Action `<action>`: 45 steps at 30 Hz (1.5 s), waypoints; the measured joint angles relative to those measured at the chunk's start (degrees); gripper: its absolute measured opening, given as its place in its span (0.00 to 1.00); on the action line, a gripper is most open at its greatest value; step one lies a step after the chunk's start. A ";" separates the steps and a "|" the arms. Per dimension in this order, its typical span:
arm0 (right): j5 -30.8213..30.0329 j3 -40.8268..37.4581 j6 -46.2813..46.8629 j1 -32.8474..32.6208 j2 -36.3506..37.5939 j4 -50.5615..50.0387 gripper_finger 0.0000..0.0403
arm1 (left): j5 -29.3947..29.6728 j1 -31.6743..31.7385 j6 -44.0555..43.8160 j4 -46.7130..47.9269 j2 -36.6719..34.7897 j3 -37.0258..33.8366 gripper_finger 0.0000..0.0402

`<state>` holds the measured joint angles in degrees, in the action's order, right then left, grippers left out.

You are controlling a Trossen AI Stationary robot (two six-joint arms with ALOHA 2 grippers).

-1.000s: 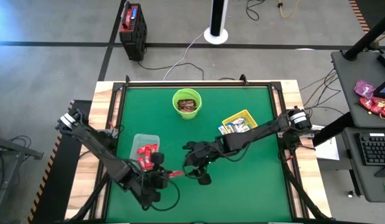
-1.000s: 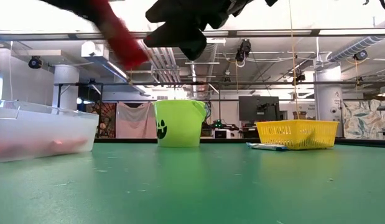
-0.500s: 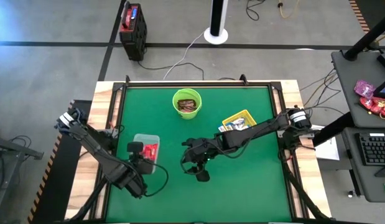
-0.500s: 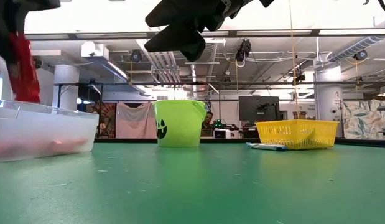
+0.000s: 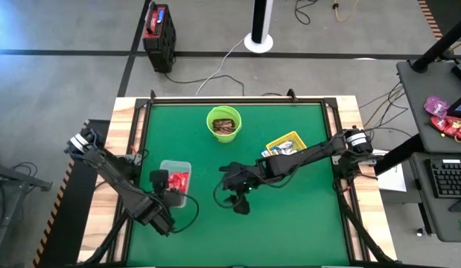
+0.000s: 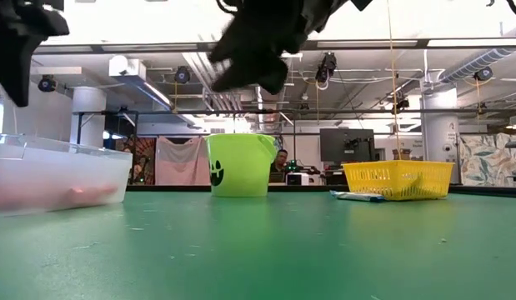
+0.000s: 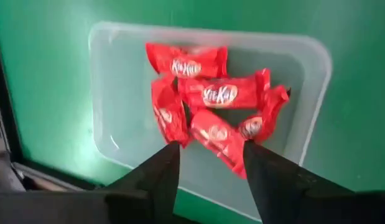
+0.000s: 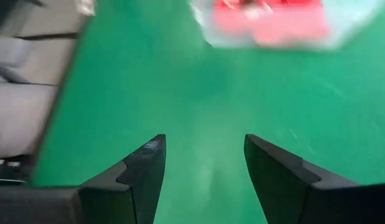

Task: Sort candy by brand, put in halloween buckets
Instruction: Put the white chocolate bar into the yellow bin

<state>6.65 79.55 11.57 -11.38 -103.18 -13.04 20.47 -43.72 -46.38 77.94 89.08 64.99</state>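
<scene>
Clear plastic tub (image 5: 175, 181) as landmark, lying on the green table (image 5: 290, 223) toward its left edge. The tub holds the red candy bars (image 7: 208, 112), a loose overlapping cluster of KitKat wrappers. The left gripper (image 5: 160, 186) hangs directly over the tub; its fingers (image 7: 160, 174) stand apart with nothing between them, the bars visible through the gap. To the right of the tub, near mid-table, the right gripper (image 5: 234, 195) hovers above bare green surface, its fingers (image 8: 142, 171) likewise spread wide and empty. Beyond the tub, toward the far edge, the lime-green bucket (image 5: 223, 123) contains brown-wrapped candy (image 5: 225, 125). Farther right of the tub, the yellow tray (image 5: 288, 144) holds blue-and-white bars (image 5: 281, 152), partly covered by the right arm that crosses above it. In the low view a person (image 6: 280, 158) shows behind the bucket.
</scene>
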 joint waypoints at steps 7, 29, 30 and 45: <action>-17.68 -0.02 13.36 0.84 0.00 -15.64 0.52 | 13.03 -1.90 4.34 -5.67 -4.96 0.44 0.42; -44.34 -4.59 78.72 -5.34 0.00 -36.83 0.03 | 39.14 -2.25 39.17 -61.38 -33.56 -26.09 0.32; -44.81 -4.61 80.30 -5.69 0.00 -36.97 0.03 | 39.16 -2.25 40.77 -62.70 -34.01 -26.66 0.32; -42.62 -8.43 98.25 -6.62 -0.22 -47.12 0.03 | 40.04 -2.21 43.19 -65.56 -37.96 -26.09 0.32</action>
<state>-35.97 71.12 109.82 -18.00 -103.39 -60.15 60.51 -45.93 -3.19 12.38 51.12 38.89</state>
